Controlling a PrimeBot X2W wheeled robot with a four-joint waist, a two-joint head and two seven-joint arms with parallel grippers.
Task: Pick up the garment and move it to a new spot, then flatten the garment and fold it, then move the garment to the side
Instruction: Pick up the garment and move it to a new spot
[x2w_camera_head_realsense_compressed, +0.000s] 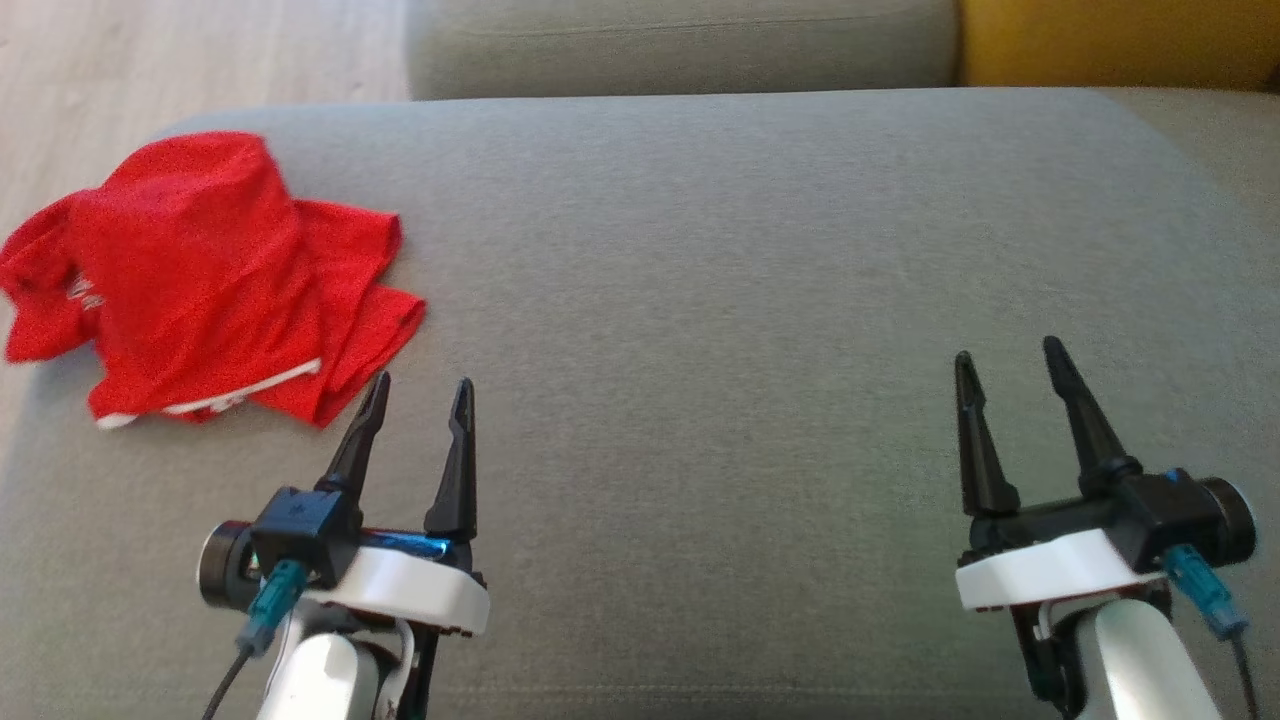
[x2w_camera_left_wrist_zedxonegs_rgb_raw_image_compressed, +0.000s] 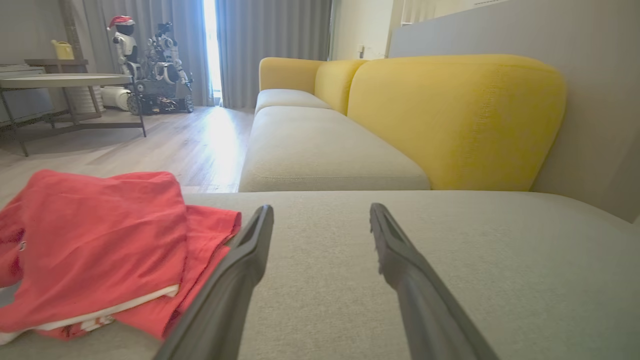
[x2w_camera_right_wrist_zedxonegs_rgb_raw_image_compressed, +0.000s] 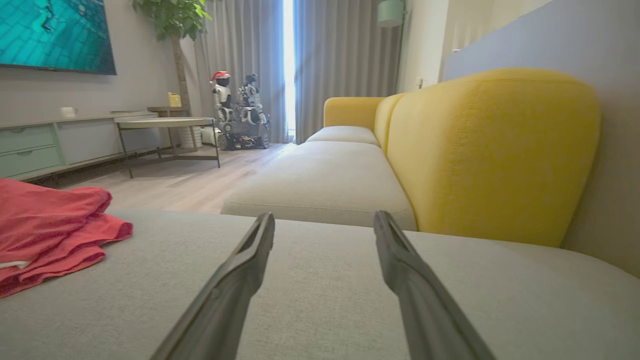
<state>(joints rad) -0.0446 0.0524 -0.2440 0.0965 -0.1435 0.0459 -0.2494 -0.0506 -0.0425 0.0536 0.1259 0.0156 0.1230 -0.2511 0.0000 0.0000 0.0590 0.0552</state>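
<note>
Red garment lies folded in a rough pile on the grey sofa cushion, just ahead and left of the left gripper. Left gripper empty, fingers spread, near the cloth's edge. Right gripper also spread and empty, well off to the garment's right.
</note>
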